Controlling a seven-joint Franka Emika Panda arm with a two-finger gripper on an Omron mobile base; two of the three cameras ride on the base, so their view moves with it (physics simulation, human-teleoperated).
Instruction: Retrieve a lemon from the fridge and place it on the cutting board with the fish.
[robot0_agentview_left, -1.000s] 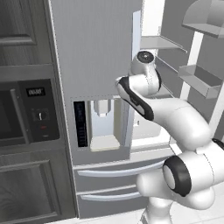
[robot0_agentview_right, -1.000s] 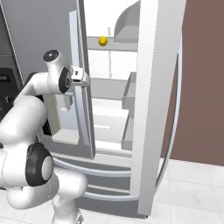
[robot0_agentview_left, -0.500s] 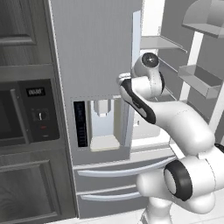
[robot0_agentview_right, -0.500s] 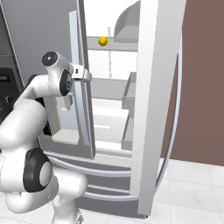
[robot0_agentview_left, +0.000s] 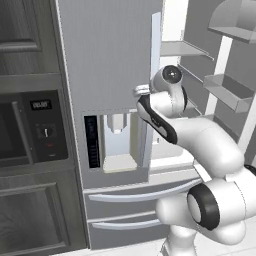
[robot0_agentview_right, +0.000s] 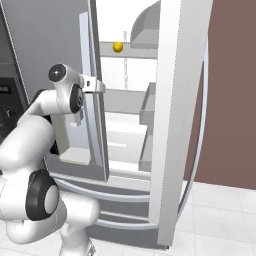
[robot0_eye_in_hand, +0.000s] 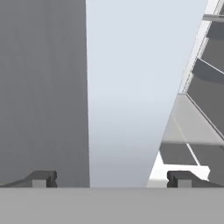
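Observation:
The lemon (robot0_agentview_right: 117, 46) is a small yellow ball on an upper shelf inside the fridge (robot0_agentview_left: 105, 60). The fridge's left door is closed and its right door (robot0_agentview_right: 180, 100) is swung open. My gripper (robot0_eye_in_hand: 112, 178) is open, with the left door's handle between its fingertips (robot0_eye_in_hand: 43, 178). It faces the inner edge of the closed left door at close range. In the base views my hand (robot0_agentview_right: 97, 86) sits right at that door edge, well below the lemon and to its left. The cutting board and the fish are out of view.
A dark built-in microwave panel (robot0_agentview_left: 30, 130) stands left of the fridge. The grey lower drawers (robot0_agentview_left: 135, 200) are closed beneath the arm. Door bins (robot0_agentview_left: 227, 90) jut from the open door on the right. A brown wall (robot0_agentview_right: 232, 90) lies beyond it.
My wrist has dipped slightly and eased toward the fridge opening. The gripper has stayed open and the lemon has not moved.

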